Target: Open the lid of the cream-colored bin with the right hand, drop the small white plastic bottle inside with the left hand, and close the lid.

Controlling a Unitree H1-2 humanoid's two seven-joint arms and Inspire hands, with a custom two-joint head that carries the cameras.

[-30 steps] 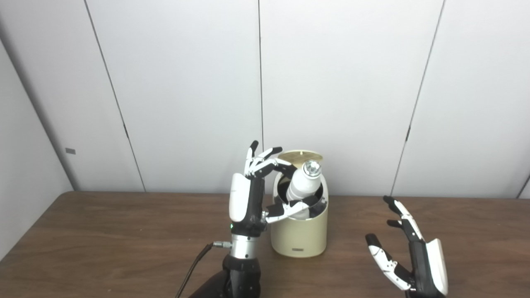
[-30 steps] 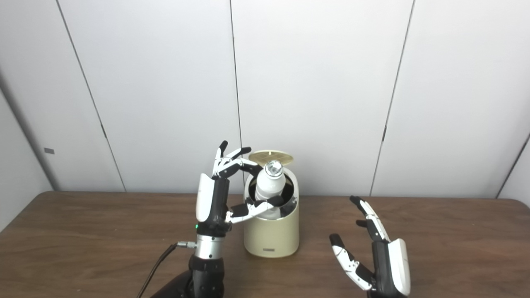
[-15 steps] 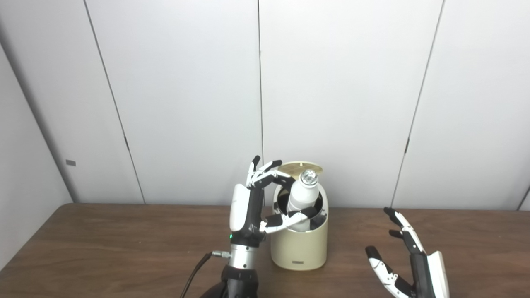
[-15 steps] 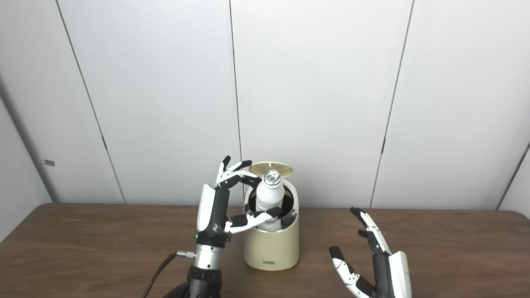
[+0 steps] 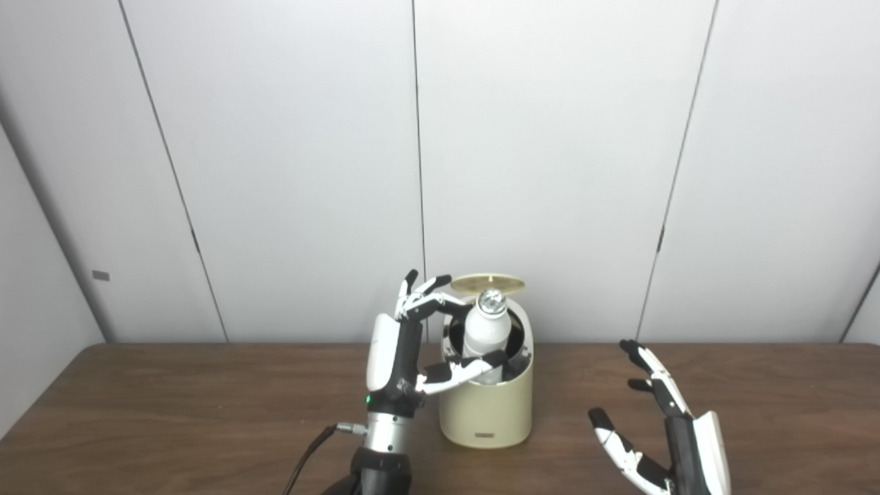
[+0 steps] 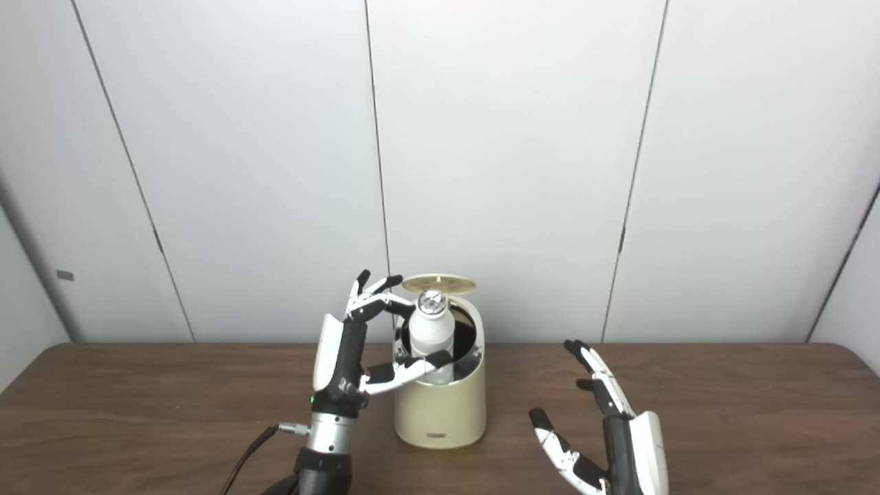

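Observation:
The cream-colored bin [image 5: 486,412] stands on the brown table [image 5: 172,412] with its round lid [image 5: 487,282] tipped up and open at the back. The small white plastic bottle [image 5: 485,330], silver cap up, stands upright in the bin's mouth, its lower part inside. My left hand [image 5: 395,350] is just left of the bin, thumb across the bottle's lower front and fingers at its shoulder, holding it. My right hand [image 5: 677,433] is open and empty, fingers up, low on the table right of the bin and apart from it.
A black cable [image 5: 309,447] runs from my left wrist toward the table's front edge. White wall panels [image 5: 550,172] stand close behind the bin. Bare table lies to the far left and far right.
The camera has shifted, so the whole scene sits lower and more to the left. The bottle has gone from tilted to upright in the bin's mouth. My right hand stays open.

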